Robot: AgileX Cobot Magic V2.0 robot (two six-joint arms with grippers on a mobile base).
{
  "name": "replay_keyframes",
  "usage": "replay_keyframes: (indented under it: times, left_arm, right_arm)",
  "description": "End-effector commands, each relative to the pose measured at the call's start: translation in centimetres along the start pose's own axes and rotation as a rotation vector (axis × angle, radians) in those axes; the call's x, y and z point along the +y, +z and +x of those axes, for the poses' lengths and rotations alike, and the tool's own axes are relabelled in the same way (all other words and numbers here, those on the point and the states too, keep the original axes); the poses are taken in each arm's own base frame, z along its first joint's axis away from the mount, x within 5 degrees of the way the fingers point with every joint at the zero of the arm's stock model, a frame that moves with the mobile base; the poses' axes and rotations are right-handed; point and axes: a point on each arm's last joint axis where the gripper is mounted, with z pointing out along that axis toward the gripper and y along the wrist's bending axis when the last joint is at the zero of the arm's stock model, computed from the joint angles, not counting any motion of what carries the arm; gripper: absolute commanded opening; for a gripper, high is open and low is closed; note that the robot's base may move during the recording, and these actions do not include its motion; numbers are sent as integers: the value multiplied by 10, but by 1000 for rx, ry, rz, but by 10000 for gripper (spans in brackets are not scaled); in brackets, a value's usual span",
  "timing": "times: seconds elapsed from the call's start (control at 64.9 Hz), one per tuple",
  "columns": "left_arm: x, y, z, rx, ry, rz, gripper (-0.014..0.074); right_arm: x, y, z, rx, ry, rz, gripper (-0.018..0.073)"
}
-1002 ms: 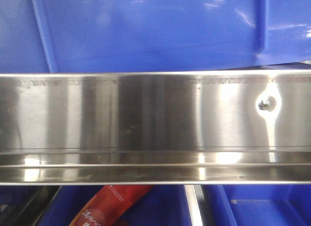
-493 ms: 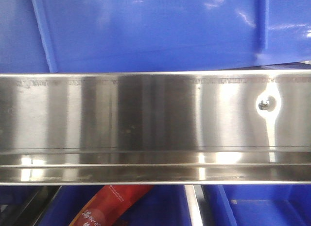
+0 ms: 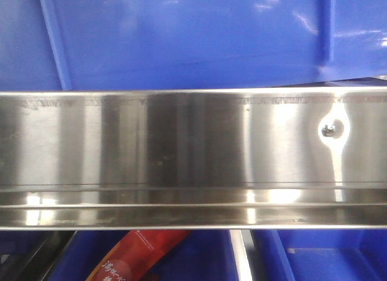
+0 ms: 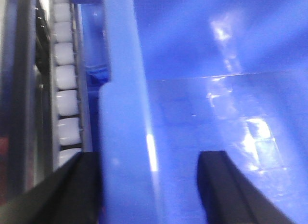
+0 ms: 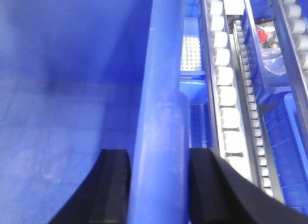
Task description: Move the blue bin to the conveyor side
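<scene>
The blue bin (image 3: 193,39) fills the top of the front view, behind a steel rail. In the left wrist view my left gripper (image 4: 149,185) straddles the bin's thick rim (image 4: 125,113). Its outer finger (image 4: 82,195) lies against the rim. Its inner finger (image 4: 226,190) stands apart from the rim inside the bin, so this gripper is open. In the right wrist view my right gripper (image 5: 159,185) is shut on the opposite rim (image 5: 161,113), both black pads pressed to it. The conveyor is out of view.
A shiny stainless-steel rail (image 3: 193,154) crosses the front view, with a red packet (image 3: 139,257) and lower blue bins (image 3: 320,257) below it. Tracks of white rollers (image 5: 226,89) (image 4: 65,79) run beside the bin. Other blue bins (image 5: 269,50) show below the tracks.
</scene>
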Motion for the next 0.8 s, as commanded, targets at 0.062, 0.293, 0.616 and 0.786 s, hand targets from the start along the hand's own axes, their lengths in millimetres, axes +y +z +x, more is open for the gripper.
replay_keyframes:
  times: [0.062,0.293,0.616,0.786]
  left_arm:
    - [-3,-3,-3,-22,2,-1,241]
    - [-3,-3,-2,-18,-43,1,90]
    - [-3,-3,-2,-16,-42,0,-18]
    - [-3,-3,-2,-16,-44,4,-18]
  right_arm:
    - [-1,1,1,1,-9,8,-88]
    - [-1,5,0,10,-10,9,-88]
    - [-1,8,0,18,-11,10,-88]
    - [-1,8,0,18,-11,10,-88]
